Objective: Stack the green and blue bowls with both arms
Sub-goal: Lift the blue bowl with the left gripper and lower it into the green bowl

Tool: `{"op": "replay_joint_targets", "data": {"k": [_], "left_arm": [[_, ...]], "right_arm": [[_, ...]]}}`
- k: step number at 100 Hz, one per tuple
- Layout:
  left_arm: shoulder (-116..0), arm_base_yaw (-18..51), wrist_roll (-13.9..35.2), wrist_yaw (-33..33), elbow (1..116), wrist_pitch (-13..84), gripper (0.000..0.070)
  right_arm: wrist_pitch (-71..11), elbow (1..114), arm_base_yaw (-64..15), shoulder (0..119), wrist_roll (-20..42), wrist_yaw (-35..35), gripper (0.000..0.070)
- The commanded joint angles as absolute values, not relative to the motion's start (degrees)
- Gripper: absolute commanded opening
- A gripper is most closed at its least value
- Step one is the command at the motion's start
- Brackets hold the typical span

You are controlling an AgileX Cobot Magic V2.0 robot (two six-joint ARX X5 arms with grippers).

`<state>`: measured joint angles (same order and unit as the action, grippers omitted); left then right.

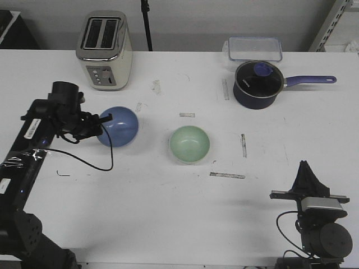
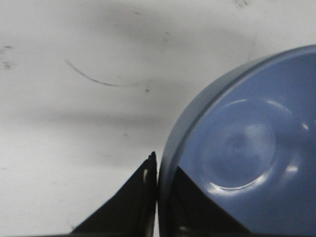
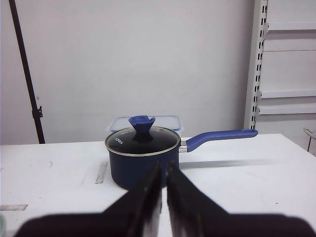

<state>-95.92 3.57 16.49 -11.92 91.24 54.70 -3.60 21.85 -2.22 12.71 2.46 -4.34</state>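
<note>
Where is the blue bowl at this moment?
In the front view the blue bowl is left of centre, just in front of the toaster, gripped at its rim by the left gripper, with the green bowl to its right.

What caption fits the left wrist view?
Left gripper shut on the rim of the smooth round periwinkle-blue bowl above the white table.

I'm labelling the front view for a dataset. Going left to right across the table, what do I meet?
Left gripper shut on the blue bowl's rim → blue bowl → green bowl → saucepan → right gripper. The toaster and plastic container overlap others sideways, so they are left out.
</note>
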Motion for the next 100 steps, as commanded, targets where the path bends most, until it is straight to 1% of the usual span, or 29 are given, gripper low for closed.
{"op": "replay_joint_targets", "data": {"k": [1, 9, 23, 54, 72, 91, 96, 100], "left_arm": [[-97.1, 6.5, 19.0, -12.1, 92.7, 53.6, 0.0001], [-98.0, 10.2, 20.6, -12.1, 93.3, 52.5, 0.0001], [-100.8, 16.0, 22.0, -12.1, 95.9, 52.3, 0.0001], [-110.7, 26.6, 22.2, -12.1, 106.5, 54.0, 0.0001], [-115.8, 30.0, 22.2, -12.1, 111.9, 54.0, 0.0001], [-118.2, 31.5, 22.2, -12.1, 112.2, 54.4, 0.0004], [-118.2, 31.6, 22.2, -12.1, 112.2, 54.4, 0.0024], [-118.2, 31.6, 22.1, -12.1, 112.2, 54.0, 0.009]], "right_arm": [[-3.0, 22.1, -2.3, 12.4, 3.2, -4.5, 0.0009], [-2.9, 22.1, -2.3, 12.4, 3.2, -4.5, 0.0009], [-3.0, 22.1, -2.3, 12.4, 3.2, -4.5, 0.0009], [-3.0, 22.1, -2.3, 12.4, 3.2, -4.5, 0.0009], [-3.0, 22.1, -2.3, 12.4, 3.2, -4.5, 0.0009], [-3.0, 22.1, -2.3, 12.4, 3.2, -4.5, 0.0009], [-3.0, 22.1, -2.3, 12.4, 3.2, -4.5, 0.0009], [-3.0, 22.1, -2.3, 12.4, 3.2, -4.5, 0.0009]]}}
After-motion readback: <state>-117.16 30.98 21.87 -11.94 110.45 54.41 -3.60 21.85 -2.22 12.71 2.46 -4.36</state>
